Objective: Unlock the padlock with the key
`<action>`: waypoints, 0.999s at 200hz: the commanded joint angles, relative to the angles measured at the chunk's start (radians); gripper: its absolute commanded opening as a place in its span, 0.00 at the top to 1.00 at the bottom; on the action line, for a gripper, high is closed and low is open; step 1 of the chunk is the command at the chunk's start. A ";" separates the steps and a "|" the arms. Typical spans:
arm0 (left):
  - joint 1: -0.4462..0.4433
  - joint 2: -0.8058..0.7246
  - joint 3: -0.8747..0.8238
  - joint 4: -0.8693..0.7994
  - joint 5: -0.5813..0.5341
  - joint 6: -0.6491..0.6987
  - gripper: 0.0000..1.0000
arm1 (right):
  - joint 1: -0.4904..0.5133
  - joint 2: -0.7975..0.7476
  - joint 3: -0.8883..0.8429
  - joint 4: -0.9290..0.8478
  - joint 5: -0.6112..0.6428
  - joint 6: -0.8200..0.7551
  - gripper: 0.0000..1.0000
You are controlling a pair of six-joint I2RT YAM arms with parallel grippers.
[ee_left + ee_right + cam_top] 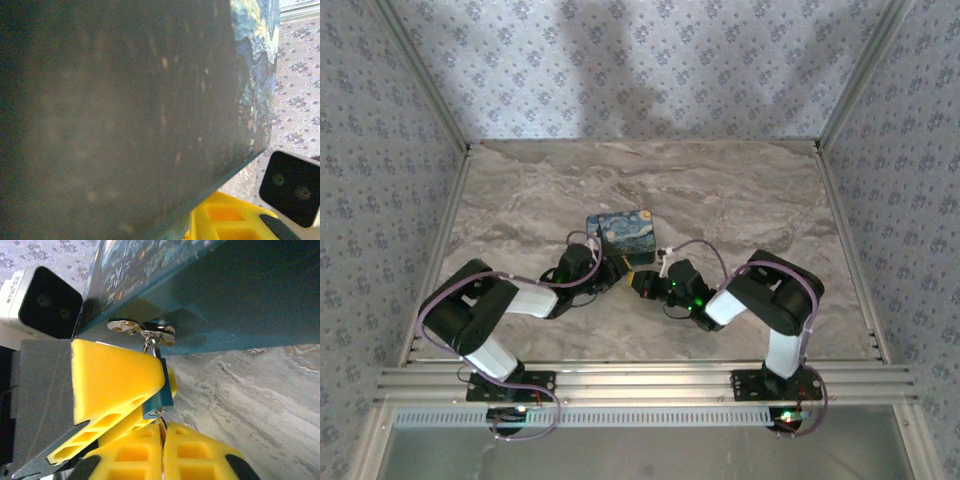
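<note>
Left gripper (603, 268) is sitting at the near edge of the painted box (620, 232). In the right wrist view we're seeing its yellow foam fingers (115, 385) pressing on both sides of the padlock (159, 401). We're judging it closed on the lock body and steadying it. From its own wrist camera the box side is blocking nearly everything, so we're leaning on the other view for that call.

The padlock is hanging by its shackle from the metal hasp (142, 330) on the box's front face, just above the marble table (260, 390). It's a tiny blue-grey block, much smaller than the box.

The key (162, 429) is pointing up into the bottom of the lock, and we're taking it as seated in the keyhole. Right gripper (162, 462) is pinching the key's head from below, with its fingers closed and hardly any gap between them.

On handling, we're judging the padlock to be rigid metal, light and smooth-sided. It's also loose on the hasp, so it will be swinging or twisting along with the key unless it's clamped. The best hold is on the flat faces of the body, low enough to leave the shackle free to pop. The key is thin and stiff, so we're expecting it to roll in the soft foam unless the pads are squeezing its flat head squarely. The box may be sliding if the lock gets tugged.
</note>
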 commanded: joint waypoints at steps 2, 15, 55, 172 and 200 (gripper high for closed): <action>-0.011 0.011 0.013 -0.009 -0.001 -0.023 0.79 | 0.008 -0.063 -0.024 0.059 0.057 -0.005 0.83; -0.012 0.007 0.018 -0.025 -0.002 -0.029 0.83 | 0.008 -0.085 -0.038 0.032 0.074 -0.026 0.78; -0.016 -0.005 0.027 -0.061 -0.006 -0.056 0.93 | 0.009 -0.176 -0.093 -0.072 0.150 -0.109 0.62; -0.027 -0.114 0.049 -0.200 -0.021 -0.152 1.00 | -0.023 -0.763 -0.025 -0.654 0.329 -1.069 0.24; -0.027 -0.148 0.054 -0.250 -0.030 -0.188 1.00 | -0.046 -0.799 -0.036 -0.639 0.306 -1.279 0.11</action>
